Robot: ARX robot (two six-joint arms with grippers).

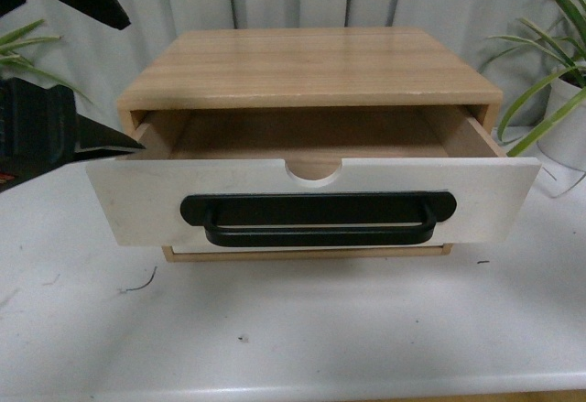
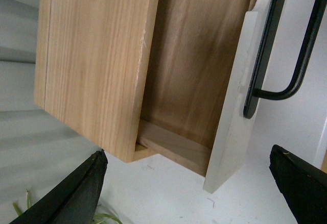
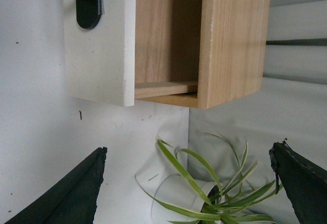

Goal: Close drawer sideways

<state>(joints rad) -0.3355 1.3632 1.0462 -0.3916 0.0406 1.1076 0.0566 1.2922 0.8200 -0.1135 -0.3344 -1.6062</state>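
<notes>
The drawer (image 1: 137, 202) has a white front, a long black bar handle (image 1: 316, 221) and a half-round notch (image 1: 313, 169) in its top edge. It stands pulled out of a light wooden cabinet (image 1: 307, 68) on the white table. My left gripper (image 1: 69, 81) is open at the drawer's left end, one finger near the front's left corner. In the left wrist view the drawer (image 2: 232, 112) and handle (image 2: 301, 55) lie ahead of the open left gripper (image 2: 189, 188). The right gripper (image 3: 189, 183) is open and off the drawer's (image 3: 99, 55) right end.
A potted plant (image 1: 558, 91) in a white pot stands right of the cabinet; it lies between the right gripper's fingers in the right wrist view (image 3: 204, 193). Green leaves (image 1: 18, 45) show at the left. A grey curtain hangs behind. The table edge (image 1: 366, 388) runs along the front.
</notes>
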